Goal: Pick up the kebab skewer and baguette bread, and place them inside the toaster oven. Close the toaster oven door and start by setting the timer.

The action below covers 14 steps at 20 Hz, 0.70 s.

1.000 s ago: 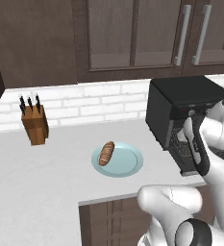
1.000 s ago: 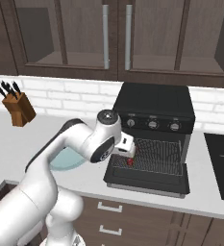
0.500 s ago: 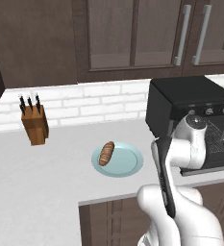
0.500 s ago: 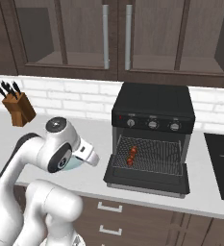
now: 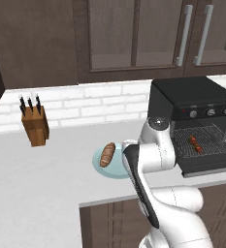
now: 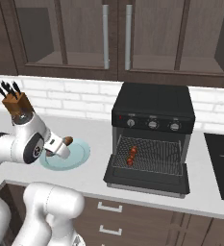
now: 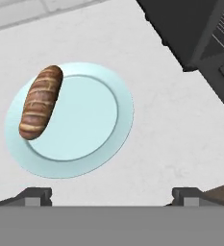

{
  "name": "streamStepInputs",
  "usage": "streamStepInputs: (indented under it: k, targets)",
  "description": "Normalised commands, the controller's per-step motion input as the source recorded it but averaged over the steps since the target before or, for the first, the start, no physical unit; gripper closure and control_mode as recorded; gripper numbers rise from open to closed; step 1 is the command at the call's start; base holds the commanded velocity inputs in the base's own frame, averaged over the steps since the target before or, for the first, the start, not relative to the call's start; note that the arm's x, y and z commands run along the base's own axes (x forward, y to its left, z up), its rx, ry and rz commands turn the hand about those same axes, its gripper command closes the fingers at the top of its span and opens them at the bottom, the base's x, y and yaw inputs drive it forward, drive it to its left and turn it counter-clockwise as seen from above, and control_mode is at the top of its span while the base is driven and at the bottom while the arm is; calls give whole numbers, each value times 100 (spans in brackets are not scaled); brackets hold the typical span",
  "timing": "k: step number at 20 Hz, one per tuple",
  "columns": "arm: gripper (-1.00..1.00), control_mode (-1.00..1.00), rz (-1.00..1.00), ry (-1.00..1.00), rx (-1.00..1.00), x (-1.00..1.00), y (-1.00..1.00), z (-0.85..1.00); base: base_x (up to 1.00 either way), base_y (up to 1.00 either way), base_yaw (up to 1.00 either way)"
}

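We had swung our arm away from the boxy matte-black toaster oven point(image 6: 153, 137), leaving the thin kebab skewer of dark red chunks point(image 6: 131, 155) on its rack behind the dropped door point(image 6: 147, 180). Our fingers point(image 7: 112, 196) were spread wide and empty above the pale blue plate point(image 7: 111, 144), the golden-brown baguette bread point(image 7: 40, 101) just ahead and leftward, next to grasp.

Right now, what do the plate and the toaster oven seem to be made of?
The plate looks like glazed ceramic: pale blue, smooth, with a soft sheen, though plastic is possible. The toaster oven looks like matte black painted metal, with small silver knobs and a wire rack that reads as bare metal.
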Motion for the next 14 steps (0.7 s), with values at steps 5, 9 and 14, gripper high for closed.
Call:
streamStepInputs:
  k: [5,9,14]
  targets:
    - [-100,-100,0,0,0,24,95,-9,0,0,0]
    - [-100,-100,0,6,3,50,41,0,0,0,0]
    - [-100,-100,1,16,4,40,39,0,0,0,0]
